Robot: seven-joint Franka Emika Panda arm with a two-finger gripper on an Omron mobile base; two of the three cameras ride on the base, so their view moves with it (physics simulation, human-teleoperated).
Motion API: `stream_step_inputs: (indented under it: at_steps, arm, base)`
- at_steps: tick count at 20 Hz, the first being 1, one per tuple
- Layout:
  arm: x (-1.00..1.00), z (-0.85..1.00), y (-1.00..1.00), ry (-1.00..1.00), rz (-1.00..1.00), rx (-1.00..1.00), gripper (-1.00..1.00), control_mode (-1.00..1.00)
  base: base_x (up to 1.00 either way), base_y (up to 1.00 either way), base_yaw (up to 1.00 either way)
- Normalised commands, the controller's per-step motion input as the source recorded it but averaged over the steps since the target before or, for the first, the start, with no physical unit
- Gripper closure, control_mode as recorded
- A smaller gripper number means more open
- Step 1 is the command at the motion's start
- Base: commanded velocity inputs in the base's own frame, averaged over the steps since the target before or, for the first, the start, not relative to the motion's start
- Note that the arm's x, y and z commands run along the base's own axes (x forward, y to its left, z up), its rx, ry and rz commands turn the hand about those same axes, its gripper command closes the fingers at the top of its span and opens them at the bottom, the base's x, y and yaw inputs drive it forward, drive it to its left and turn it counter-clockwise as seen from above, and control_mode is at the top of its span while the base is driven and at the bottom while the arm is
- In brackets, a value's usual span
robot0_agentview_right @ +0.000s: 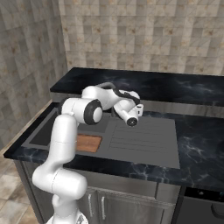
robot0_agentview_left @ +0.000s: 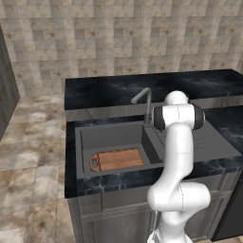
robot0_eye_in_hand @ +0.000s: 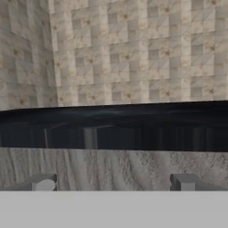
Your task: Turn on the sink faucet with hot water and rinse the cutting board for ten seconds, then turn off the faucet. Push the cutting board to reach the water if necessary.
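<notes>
Nothing looks done yet: no water is running from the sink faucet (robot0_agentview_left: 144,98), so turning on, rinsing and shutoff all remain. The cutting board (robot0_agentview_left: 117,159) is lying flat and dry-looking in the sink (robot0_agentview_left: 110,134), reddish-brown, handle hole leftward. The claw (robot0_eye_in_hand: 115,183) is hovering above the drainboard (robot0_agentview_right: 144,140), fingers wide apart, gripping nothing.

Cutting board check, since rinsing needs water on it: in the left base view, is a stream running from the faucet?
No: the sink faucet spout shows no stream, and the cutting board lies dry-looking in the sink.
</notes>
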Motion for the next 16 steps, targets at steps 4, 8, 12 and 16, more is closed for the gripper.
stream_step_inputs:
  at_steps: [4, 8, 12, 16]
  arm:
    - [-0.23, -0.03, -0.56, -0.01, 0.00, 0.00, -1.00, -1.00]
    - [-0.13, 0.00, -0.18, 0.00, 0.00, 0.00, -1.00, -1.00]
    - [-0.08, 0.00, -0.10, 0.00, 0.00, 0.00, -1.00, -1.00]
    - [-0.13, 0.00, -0.16, 0.00, 0.00, 0.00, -1.00, -1.00]
  base:
    - [0.00, 0.00, 0.00]
    - [0.00, 0.00, 0.00]
    - [0.00, 0.00, 0.00]
    - [0.00, 0.00, 0.00]
